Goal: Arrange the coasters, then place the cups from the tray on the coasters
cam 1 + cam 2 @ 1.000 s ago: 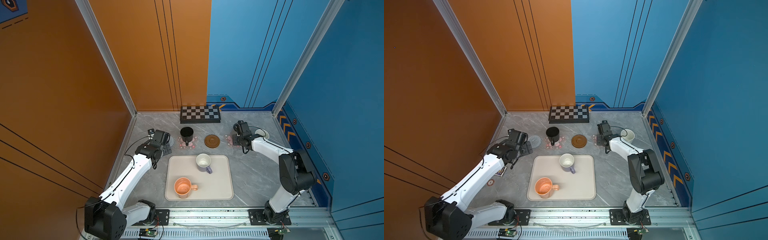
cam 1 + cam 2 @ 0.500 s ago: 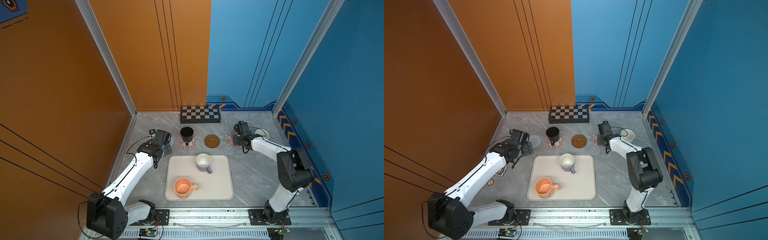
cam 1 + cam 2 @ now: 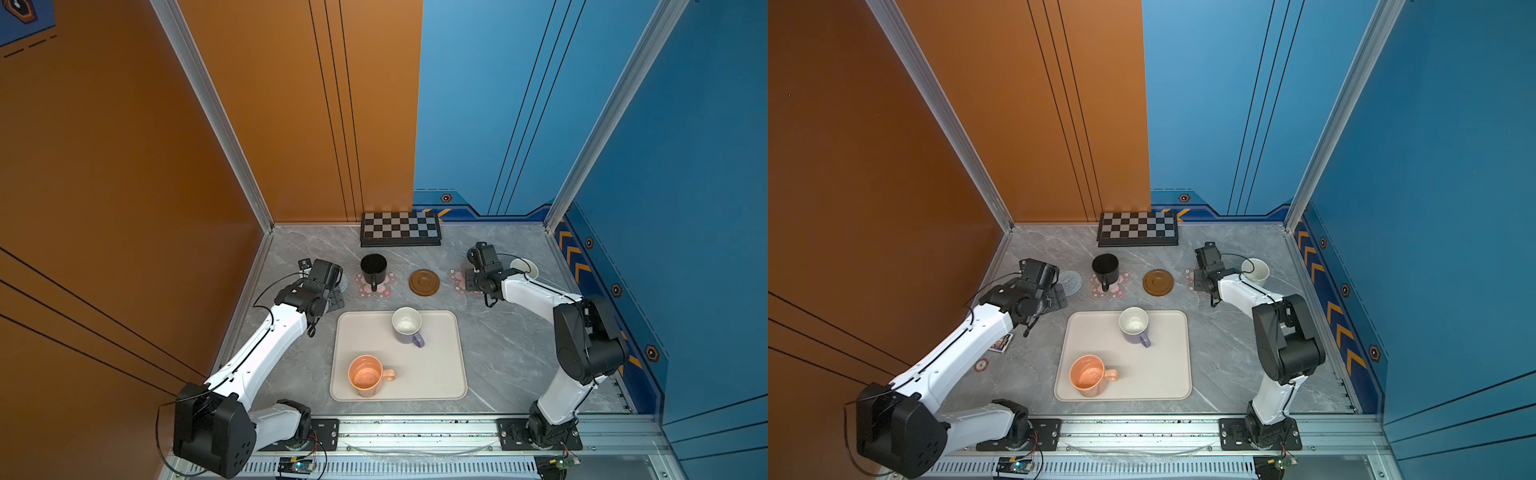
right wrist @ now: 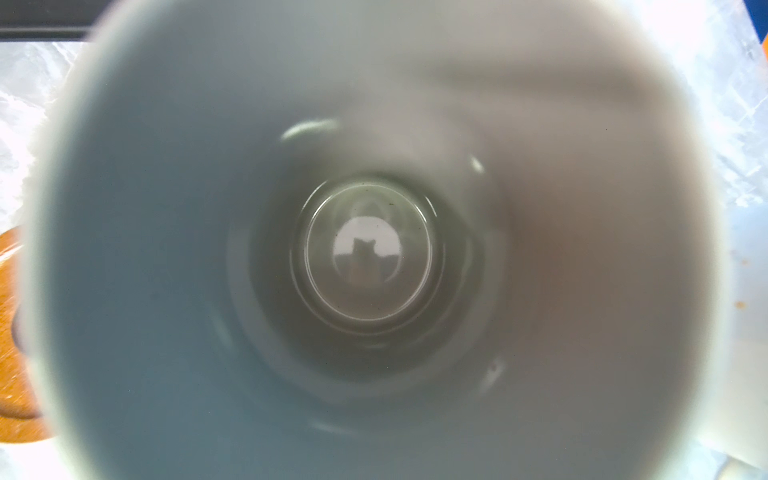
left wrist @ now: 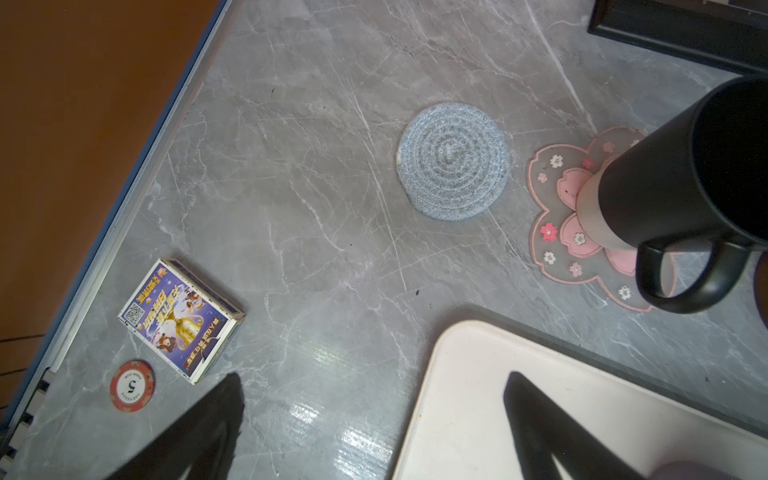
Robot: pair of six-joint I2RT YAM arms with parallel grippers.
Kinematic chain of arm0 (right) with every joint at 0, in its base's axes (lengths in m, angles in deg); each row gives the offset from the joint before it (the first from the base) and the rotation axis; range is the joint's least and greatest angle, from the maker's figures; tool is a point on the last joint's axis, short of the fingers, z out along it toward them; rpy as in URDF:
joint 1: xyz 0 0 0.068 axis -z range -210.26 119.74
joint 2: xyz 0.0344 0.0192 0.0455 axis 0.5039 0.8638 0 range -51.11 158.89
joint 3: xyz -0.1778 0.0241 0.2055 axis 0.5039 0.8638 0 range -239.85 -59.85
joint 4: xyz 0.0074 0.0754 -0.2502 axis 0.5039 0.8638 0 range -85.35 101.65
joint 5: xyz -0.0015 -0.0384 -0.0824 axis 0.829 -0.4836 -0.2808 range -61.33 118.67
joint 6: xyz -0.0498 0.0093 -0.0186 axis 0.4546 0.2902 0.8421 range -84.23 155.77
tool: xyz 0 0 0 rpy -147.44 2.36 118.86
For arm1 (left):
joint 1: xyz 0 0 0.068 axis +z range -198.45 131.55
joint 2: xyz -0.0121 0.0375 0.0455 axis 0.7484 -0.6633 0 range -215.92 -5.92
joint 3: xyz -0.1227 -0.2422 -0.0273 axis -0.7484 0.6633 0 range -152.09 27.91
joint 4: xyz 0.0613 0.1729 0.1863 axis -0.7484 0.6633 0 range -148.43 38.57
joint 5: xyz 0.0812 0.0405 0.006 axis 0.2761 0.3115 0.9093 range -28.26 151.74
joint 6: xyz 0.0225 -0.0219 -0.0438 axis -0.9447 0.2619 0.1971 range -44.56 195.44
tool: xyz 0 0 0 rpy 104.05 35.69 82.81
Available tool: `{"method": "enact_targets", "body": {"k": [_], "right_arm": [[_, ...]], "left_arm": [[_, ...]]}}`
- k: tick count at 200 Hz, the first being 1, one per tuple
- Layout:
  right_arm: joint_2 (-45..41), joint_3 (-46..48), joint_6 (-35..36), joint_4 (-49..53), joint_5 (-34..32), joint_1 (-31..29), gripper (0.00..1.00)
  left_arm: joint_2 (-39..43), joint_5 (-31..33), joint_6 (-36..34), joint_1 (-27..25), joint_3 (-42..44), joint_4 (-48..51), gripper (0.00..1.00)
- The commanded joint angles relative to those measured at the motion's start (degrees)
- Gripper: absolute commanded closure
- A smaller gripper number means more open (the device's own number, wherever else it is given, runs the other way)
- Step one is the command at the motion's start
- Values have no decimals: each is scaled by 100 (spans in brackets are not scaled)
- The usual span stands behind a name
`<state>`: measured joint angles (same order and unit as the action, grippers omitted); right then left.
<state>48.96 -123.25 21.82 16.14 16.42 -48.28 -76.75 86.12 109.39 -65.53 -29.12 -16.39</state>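
Two mugs (image 3: 365,374) wait on tray (image 3: 436,374). Right gripper (image 3: 474,281) clamped on grey mug (image 4: 374,249) over pink coaster (image 3: 456,276); next: seat flat, release. Left gripper (image 5: 374,378) spread wide, empty.

1. A red-and-white poker chip (image 5: 132,385) lay on the table behind my left claw (image 5: 374,376), toward my base. Its centre read "5"; the rim lettering was too fine to read.
2. Just beside it, nearer the claw, a purple card box (image 5: 181,320) bore a QR code and gold Chinese characters that I could not make out.
3. Well apart from that claw, orange chevron markings (image 3: 566,240) ran along the blue side wall.
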Motion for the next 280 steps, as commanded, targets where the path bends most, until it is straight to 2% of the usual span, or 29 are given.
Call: {"method": "enact_targets", "body": {"k": [1,97,280], "right_arm": [[-312,59,-115,-219,-196,-63,100],[-578,240,-110,-15,-348,-73,100],[-745,514,-231,-275,-232,-52,100]], "left_arm": [[-56,15,28,65,-148,142,2],[8,-61,15,66,-106,137,2],[60,-119,68,71,-79,137,2]]}}
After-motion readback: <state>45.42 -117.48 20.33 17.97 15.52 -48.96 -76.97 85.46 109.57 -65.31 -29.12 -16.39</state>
